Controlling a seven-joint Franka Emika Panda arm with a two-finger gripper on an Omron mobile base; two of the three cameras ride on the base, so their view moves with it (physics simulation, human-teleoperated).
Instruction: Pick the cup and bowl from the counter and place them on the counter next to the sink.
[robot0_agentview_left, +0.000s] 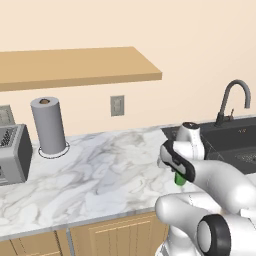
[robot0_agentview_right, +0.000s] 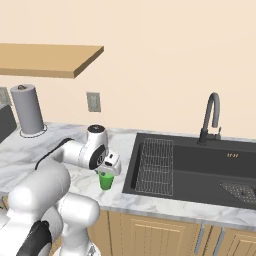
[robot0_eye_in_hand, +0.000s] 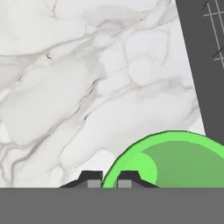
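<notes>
The small bright green cup (robot0_agentview_right: 105, 181) stands upright on the white marble counter (robot0_agentview_right: 30, 150), a short way left of the black sink (robot0_agentview_right: 200, 165). My gripper (robot0_agentview_right: 106, 172) comes down on it from above and is shut on its rim. In the hand view the two dark fingertips (robot0_eye_in_hand: 90, 179) straddle the near wall of the cup (robot0_eye_in_hand: 175, 162), one outside and one inside. From the left base camera the cup (robot0_agentview_left: 179, 180) peeks out below the gripper (robot0_agentview_left: 176, 175), with the sink (robot0_agentview_left: 235, 140) to its right. The bowl is out of view.
A dark gooseneck faucet (robot0_agentview_right: 212, 117) rises behind the sink, and a wire rack (robot0_agentview_right: 156, 165) lies in the basin's left half. A grey paper towel roll (robot0_agentview_left: 48, 125) and a toaster (robot0_agentview_left: 10, 152) stand at the far left. A wooden shelf (robot0_agentview_left: 75, 65) hangs above.
</notes>
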